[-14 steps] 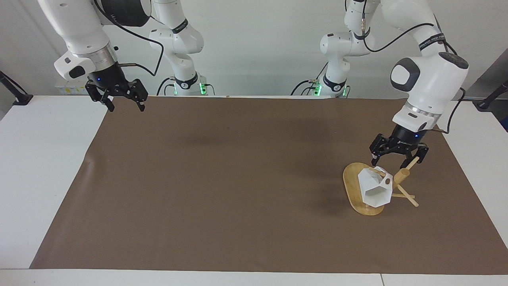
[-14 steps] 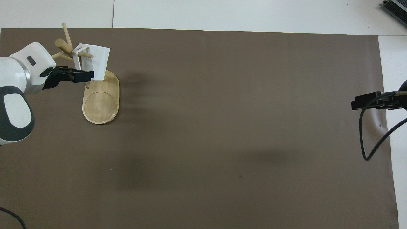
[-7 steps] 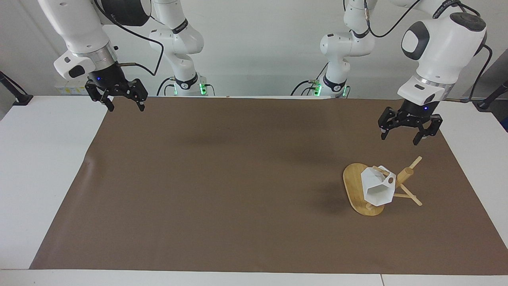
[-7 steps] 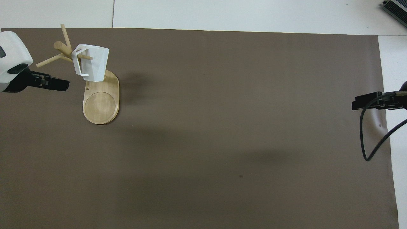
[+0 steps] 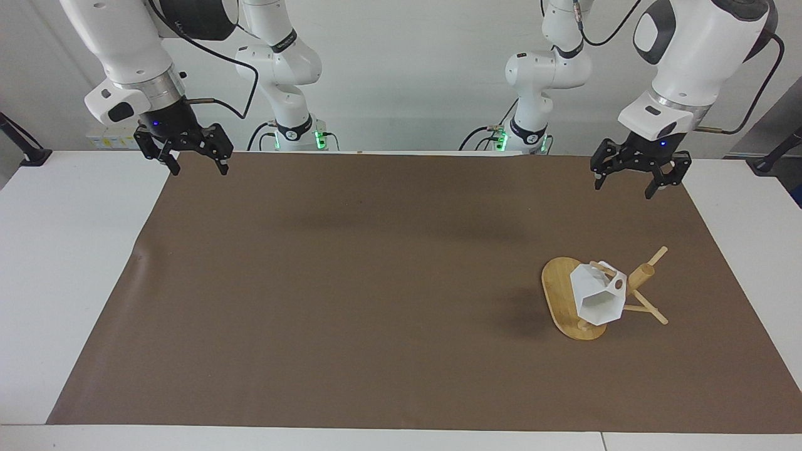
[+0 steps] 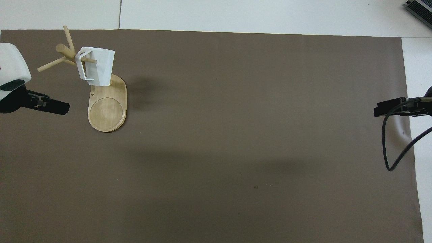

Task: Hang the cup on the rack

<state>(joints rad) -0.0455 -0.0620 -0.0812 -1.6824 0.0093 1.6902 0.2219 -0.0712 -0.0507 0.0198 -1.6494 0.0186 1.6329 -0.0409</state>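
On the rack (image 5: 561, 294), the cup (image 5: 598, 297) hangs from a peg; left gripper (image 5: 639, 180) and right gripper (image 5: 195, 161) hover with fingers spread, both holding nothing.

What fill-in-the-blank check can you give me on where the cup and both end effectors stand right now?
1. The cup hangs by its handle on a peg of the ____.
2. The left end effector holds ____.
3. The rack stands toward the ____ arm's end of the table.
4. The right end effector has its fingers ____ as that arm waits.

Missing words: rack; nothing; left; open
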